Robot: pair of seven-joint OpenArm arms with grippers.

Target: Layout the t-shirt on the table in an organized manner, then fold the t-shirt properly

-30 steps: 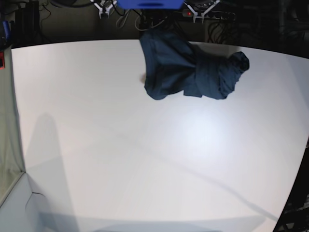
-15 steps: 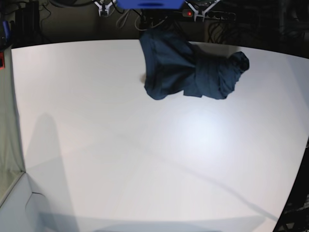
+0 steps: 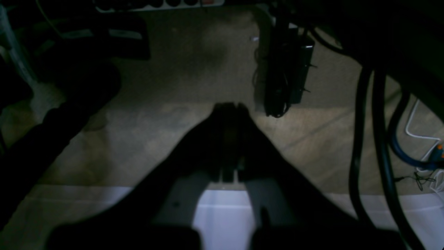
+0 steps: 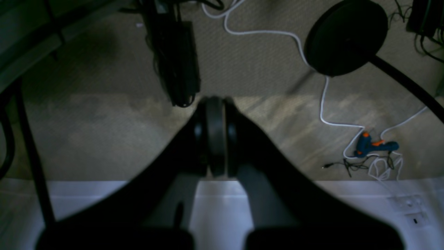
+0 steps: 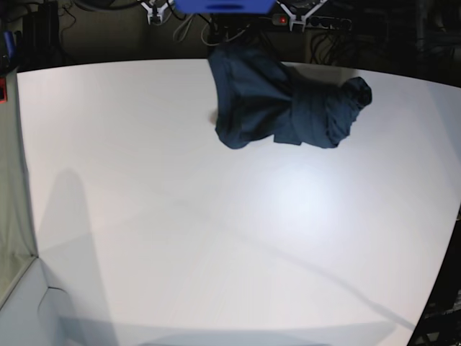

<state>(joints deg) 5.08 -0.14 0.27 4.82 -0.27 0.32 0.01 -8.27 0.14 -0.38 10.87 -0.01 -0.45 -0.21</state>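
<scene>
T-shirt (image 5: 284, 104) bunched in soft navy folds on matte white counter (image 5: 216, 238) (top edge overhanging), left claw (image 3: 229, 109) clenched empty, right claw (image 4: 215, 104) likewise, dim carpeted floor (image 4: 104, 132) below.

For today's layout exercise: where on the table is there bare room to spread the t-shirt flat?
The table is bare from below the bunched t-shirt to the near edge, and across the left side. Only the far edge, where the shirt lies, is crowded.
</scene>
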